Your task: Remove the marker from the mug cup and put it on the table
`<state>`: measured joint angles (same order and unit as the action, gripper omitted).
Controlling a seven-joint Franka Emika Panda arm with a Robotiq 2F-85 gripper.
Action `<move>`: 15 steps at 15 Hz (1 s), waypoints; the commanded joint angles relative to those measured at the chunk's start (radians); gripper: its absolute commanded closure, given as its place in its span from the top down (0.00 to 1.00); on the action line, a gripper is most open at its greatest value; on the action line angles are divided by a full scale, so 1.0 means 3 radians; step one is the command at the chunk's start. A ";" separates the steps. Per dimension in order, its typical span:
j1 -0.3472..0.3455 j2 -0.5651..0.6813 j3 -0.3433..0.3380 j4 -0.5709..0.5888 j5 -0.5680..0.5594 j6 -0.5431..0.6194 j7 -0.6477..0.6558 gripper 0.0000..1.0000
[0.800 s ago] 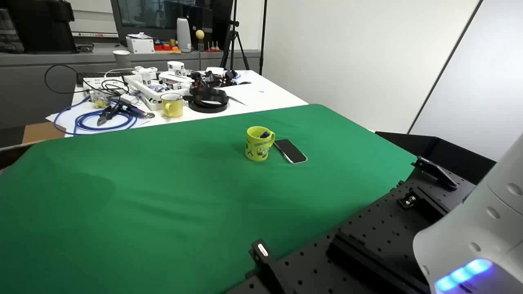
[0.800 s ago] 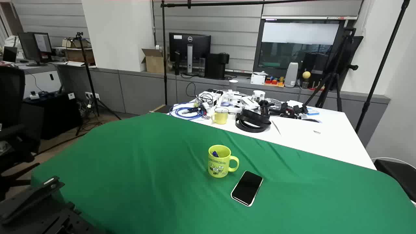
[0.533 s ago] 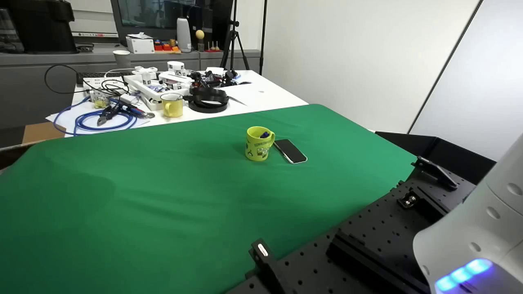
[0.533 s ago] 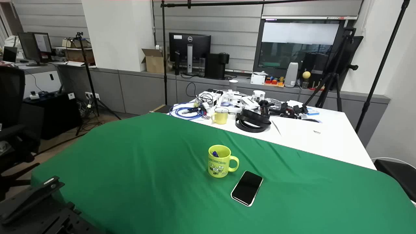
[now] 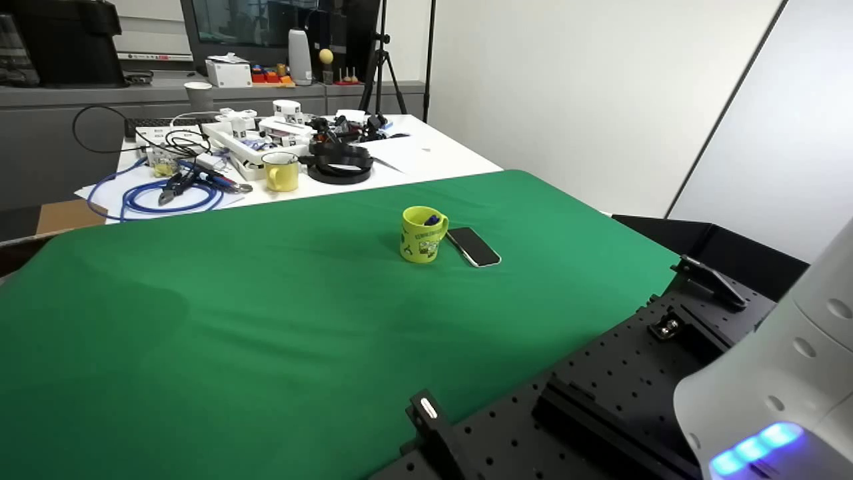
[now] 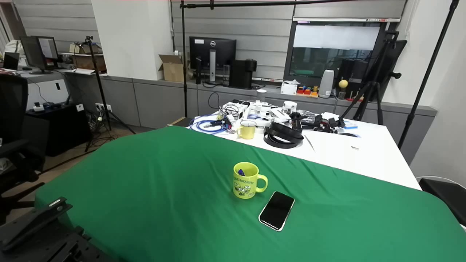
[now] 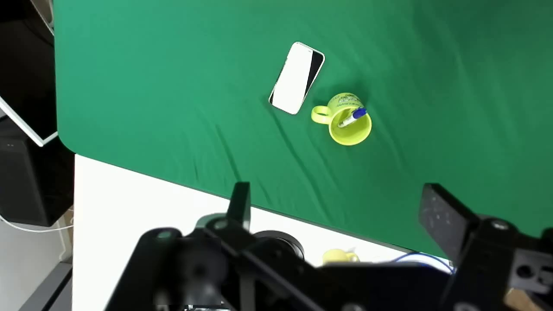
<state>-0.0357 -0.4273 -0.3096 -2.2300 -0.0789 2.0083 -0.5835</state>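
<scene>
Hand [image 7: 336, 190] spread wide, fingers [image 7: 445, 216] far apart, grasping nothing. Table [image 7: 173, 86], green-covered, lies beyond the fingertips. Mug [image 7: 351, 135] upright on it, past the fingertips and roughly in line with the gap between them, well apart from both. Marker [image 7: 353, 117] inside the mug, leaning: white body down in the bowl, blue end up by the rim. In both exterior views just the blue end shows. Mug's handle points to the side where the phone [image 7: 298, 77] lies. Phone flat on the table, near the mug but apart from it, a little farther from the hand. White table [image 7: 129, 207] behind the fingertips, partly covered by the fingers in the wrist view; yellow cup [image 7: 335, 255] on it, seen past the gap.
</scene>
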 commanded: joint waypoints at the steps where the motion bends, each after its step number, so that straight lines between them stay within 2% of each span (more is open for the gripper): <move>1: -0.0032 0.0432 0.0076 0.0088 0.0017 0.0144 0.0040 1.00; 7: -0.0068 0.1571 0.0297 0.0375 0.0008 0.0503 0.0287 1.00; 10: -0.0097 0.2229 0.0464 0.0828 0.0092 0.0314 0.0568 1.00; 15: -0.0131 0.3053 0.0708 0.1669 0.0122 -0.0165 0.0930 1.00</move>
<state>-0.0531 0.3550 -0.1405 -1.9124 -0.0550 2.0744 -0.3702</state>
